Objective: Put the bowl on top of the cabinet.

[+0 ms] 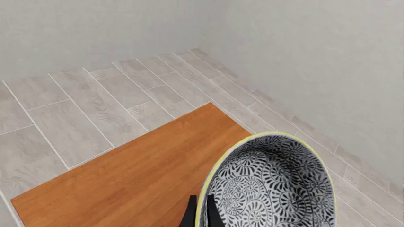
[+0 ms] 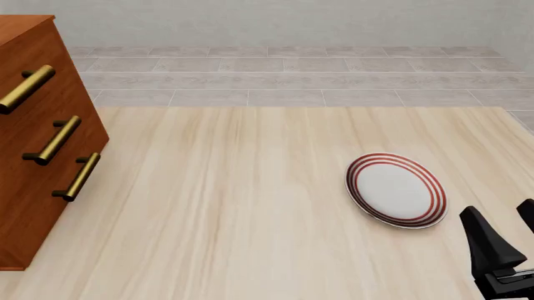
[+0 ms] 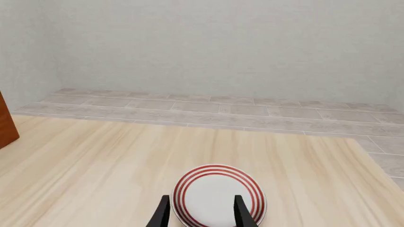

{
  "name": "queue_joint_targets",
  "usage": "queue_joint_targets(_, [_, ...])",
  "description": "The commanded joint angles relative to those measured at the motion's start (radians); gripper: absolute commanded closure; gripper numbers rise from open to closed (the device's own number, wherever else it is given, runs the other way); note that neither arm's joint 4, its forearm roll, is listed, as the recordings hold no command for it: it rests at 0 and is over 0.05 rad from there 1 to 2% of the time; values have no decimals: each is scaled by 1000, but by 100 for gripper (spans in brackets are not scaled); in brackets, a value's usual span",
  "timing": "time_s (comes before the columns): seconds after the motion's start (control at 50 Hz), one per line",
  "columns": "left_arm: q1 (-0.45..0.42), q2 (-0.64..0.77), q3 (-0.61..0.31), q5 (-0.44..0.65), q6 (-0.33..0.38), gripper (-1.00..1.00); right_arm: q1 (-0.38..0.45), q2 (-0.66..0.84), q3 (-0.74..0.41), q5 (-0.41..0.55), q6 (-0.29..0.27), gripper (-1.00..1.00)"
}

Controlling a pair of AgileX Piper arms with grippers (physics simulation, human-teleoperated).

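In the left wrist view, the bowl (image 1: 271,184), white with dark floral swirls and a yellow-green rim, hangs tilted over the cabinet's flat reddish-brown top (image 1: 139,175). My left gripper (image 1: 200,202) is shut on the bowl's rim, one finger inside and one outside. The front view shows the cabinet (image 2: 42,156) at the table's left with three brass bar handles; neither the bowl nor the left gripper appears there. My right gripper (image 2: 503,217) stands open low at the front right, holding nothing, with its fingers (image 3: 162,213) apart just short of a plate.
A flat white plate with red rings (image 2: 396,190) lies on the light wooden table (image 2: 234,206) right of centre, also seen in the right wrist view (image 3: 218,196). Grey tiled floor (image 1: 94,109) and a pale wall lie beyond the cabinet top's edges.
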Motion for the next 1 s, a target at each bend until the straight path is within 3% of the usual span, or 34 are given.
queue_joint_targets(0.02, [-3, 13, 8, 1, 14, 100, 0, 0, 0, -4, -1, -100])
queue_joint_targets(0.1, [2, 12, 3, 2, 9, 100, 0, 0, 0, -4, -1, -100])
queue_joint_targets(0.12, [1, 19, 1, 8, 10, -100, 0, 0, 0, -4, -1, -100])
queue_joint_targets(0.42, [2, -7, -15, 10, 9, -100, 0, 0, 0, -4, -1, -100])
queue_joint_targets(0.76, [31, -96, -52, -25, -43, -100, 0, 0, 0, -4, -1, -100])
queue_joint_targets(1.0, [11, -159, -82, 16, -61, -100, 0, 0, 0, -4, -1, -100])
